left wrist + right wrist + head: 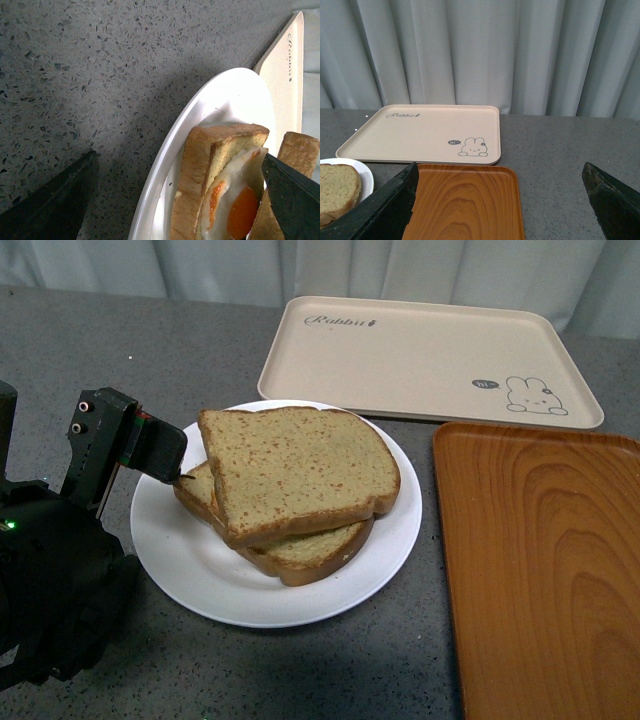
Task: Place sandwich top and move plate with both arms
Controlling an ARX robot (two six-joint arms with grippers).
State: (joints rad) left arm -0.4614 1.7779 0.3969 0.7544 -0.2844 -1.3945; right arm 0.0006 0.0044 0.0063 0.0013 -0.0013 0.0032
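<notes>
At nine o'clock of the plate [190, 570]: left gripper [172, 462], wide, beside sandwich top [300, 470]; right gripper [500, 205] wide. We judge plate slippery, breakable; hold opposite rims.

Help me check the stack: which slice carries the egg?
The lower slice, on the plate; the egg rests on it, beneath the bare top slice.

The beige tray [430, 350] at the far side of the table [150, 350] carries the only legible print. The word "Rabbit" [340, 322] runs in dark script at one corner. Toward the opposite corner, a small dark speech bubble [484, 384] sits beside a rabbit drawing [530, 396]; its tiny lettering appears to read "hi".
</notes>
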